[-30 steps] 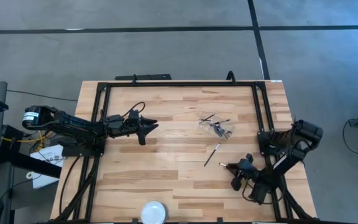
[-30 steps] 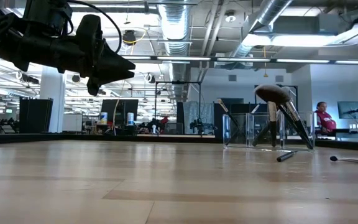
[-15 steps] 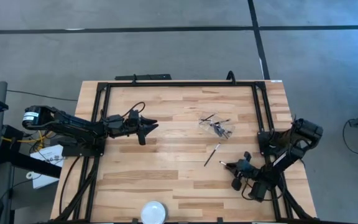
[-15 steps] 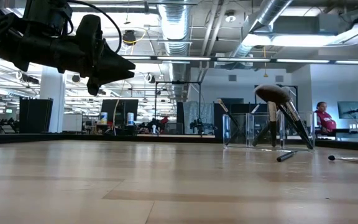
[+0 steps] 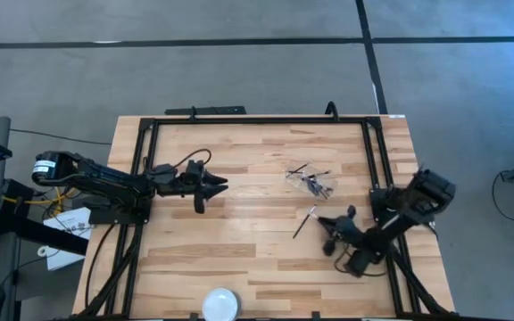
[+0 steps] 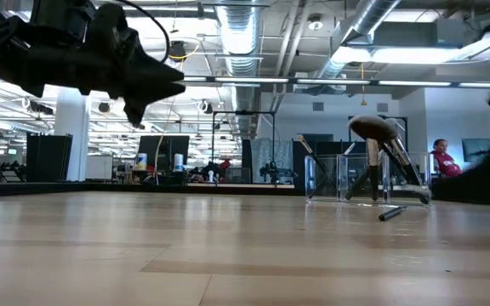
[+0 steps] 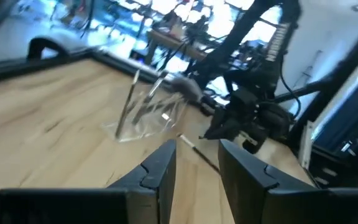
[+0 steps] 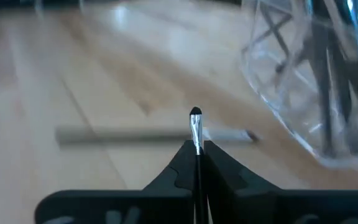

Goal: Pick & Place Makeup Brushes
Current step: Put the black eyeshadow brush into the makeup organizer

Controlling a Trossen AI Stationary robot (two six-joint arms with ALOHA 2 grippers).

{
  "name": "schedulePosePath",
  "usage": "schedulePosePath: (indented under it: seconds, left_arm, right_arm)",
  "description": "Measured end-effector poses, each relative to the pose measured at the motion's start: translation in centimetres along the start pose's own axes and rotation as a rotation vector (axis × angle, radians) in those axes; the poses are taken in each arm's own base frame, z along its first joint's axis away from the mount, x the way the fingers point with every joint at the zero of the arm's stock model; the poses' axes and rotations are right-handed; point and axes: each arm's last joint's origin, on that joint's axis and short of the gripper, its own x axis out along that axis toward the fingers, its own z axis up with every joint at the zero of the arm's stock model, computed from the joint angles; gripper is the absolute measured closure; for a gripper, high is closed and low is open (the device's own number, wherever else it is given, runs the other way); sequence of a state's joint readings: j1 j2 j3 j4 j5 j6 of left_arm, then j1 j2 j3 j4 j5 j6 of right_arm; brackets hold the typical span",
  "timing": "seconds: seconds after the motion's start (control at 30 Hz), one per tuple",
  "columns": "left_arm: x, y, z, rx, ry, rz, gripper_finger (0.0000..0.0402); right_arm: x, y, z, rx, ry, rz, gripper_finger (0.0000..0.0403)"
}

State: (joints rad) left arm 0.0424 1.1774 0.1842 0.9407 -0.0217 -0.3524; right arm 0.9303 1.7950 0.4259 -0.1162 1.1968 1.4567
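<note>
The right gripper [image 8: 196, 163] has just pinched shut on a thin brush [image 8: 196, 127] near the table's [image 5: 239, 259] right edge. Now it can carry it to the clear holder [image 5: 311, 182]. The left gripper [image 5: 211, 186] waits open.

An open industrial lab was shown: exposed silver ceiling ducts [image 6: 373, 17], strip lights, dark monitors [image 6: 162, 151] on distant benches, and a grey concrete floor [image 5: 239, 71].
</note>
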Motion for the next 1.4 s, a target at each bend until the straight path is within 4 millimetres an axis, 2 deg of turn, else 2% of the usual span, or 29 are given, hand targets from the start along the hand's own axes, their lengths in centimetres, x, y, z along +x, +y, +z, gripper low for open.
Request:
schedulePosePath:
  seconds: [0.07, 0.17, 0.33, 0.47, 0.6, 0.8, 0.9, 1.03, 1.4]
  left_arm:
    - [0.0, -0.3, 0.1, 0.034, -0.006, -0.036, 0.0285]
    - [0.0, -0.7, 0.1, 0.058, -0.011, -0.077, 0.0285]
    - [0.0, -1.0, 0.1, 0.061, -0.014, -0.095, 0.0285]
    - [0.5, -1.1, 0.1, 0.059, -0.006, -0.094, 0.0285]
    - [2.0, -1.5, -0.4, 0.061, 0.037, -0.095, 0.0285]
    - [5.2, -1.6, -1.1, 0.051, 0.047, 0.05, 0.0285]
    - [6.7, -1.6, -1.0, 0.051, 0.053, 0.04, 0.0285]
    - [8.0, -2.0, -0.8, 0.034, 0.058, -0.006, 0.0285]
    - [9.0, -2.2, 0.4, 0.007, 0.013, -0.028, 0.0285]
  right_arm:
    - [1.3, 1.0, 1.2, 0.049, -0.029, -0.05, 0.0398]
    - [3.5, 2.4, 3.1, -0.025, 0.0, -0.127, 0.0399]
    - [6.5, 5.9, 7.1, -0.22, 0.166, -0.053, 0.0399]
    - [8.6, 7.3, 10.9, -0.355, 0.1, -0.11, 0.0394]
    - [10.6, 8.0, 14.5, -0.461, 0.065, -0.164, 0.0397]
    - [12.0, 8.9, 18.7, -0.502, 0.03, -0.19, 0.0397]
    - [11.9, 9.4, 19.8, -0.538, 0.015, -0.182, 0.0396]
    - [11.9, 9.7, 20.4, -0.545, -0.009, -0.171, 0.0398]
    - [11.4, 10.2, 20.3, -0.566, -0.02, -0.153, 0.0398]
